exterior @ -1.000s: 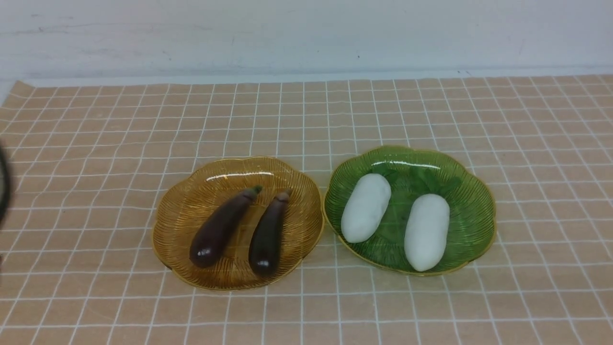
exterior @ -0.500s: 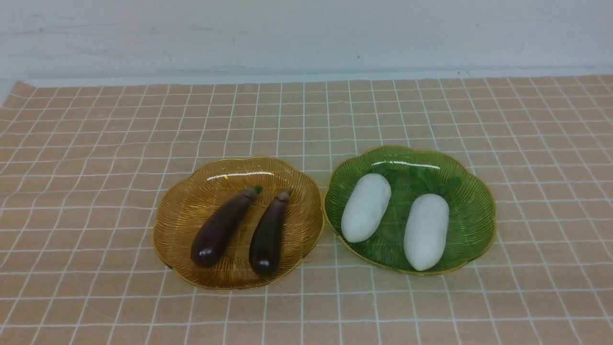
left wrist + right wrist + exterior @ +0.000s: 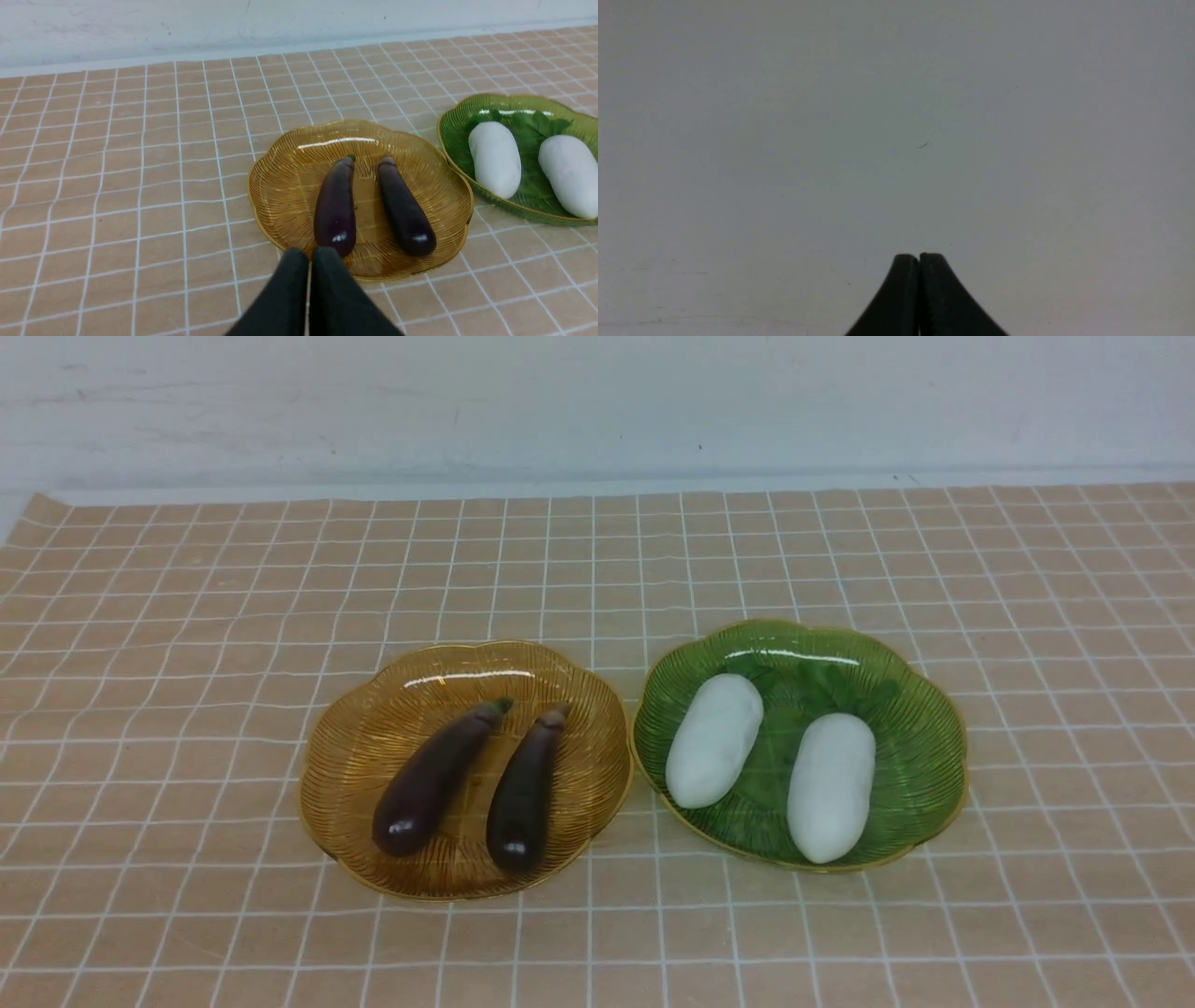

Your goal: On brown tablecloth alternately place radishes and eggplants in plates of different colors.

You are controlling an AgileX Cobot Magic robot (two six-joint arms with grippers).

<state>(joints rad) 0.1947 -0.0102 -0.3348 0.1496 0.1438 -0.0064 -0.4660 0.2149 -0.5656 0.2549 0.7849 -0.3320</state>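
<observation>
In the amber plate (image 3: 345, 756), to the left: 2 eggplants, lying side by side and apart, left eggplant (image 3: 434, 782) and right eggplant (image 3: 525, 795). In the green plate (image 3: 924, 775), to the right: 2 radishes, also apart, left radish (image 3: 714, 742) and right radish (image 3: 832, 789). Rims side by side, touching or nearly so. Wide bare stretches of brown tablecloth (image 3: 187, 709) left of the amber plate, behind the plates and in front; more to the right of the green plate. Along the cloth's far edge, a white wall (image 3: 560, 411). Eggplants slender, glossy, dark purple, with stem ends pointing away; radishes white and oblong, with green leaves at the far ends. Left gripper (image 3: 310, 256) with fingers pressed together, empty. Right gripper (image 3: 918, 261) likewise pressed together and empty, against a pale plain background.
</observation>
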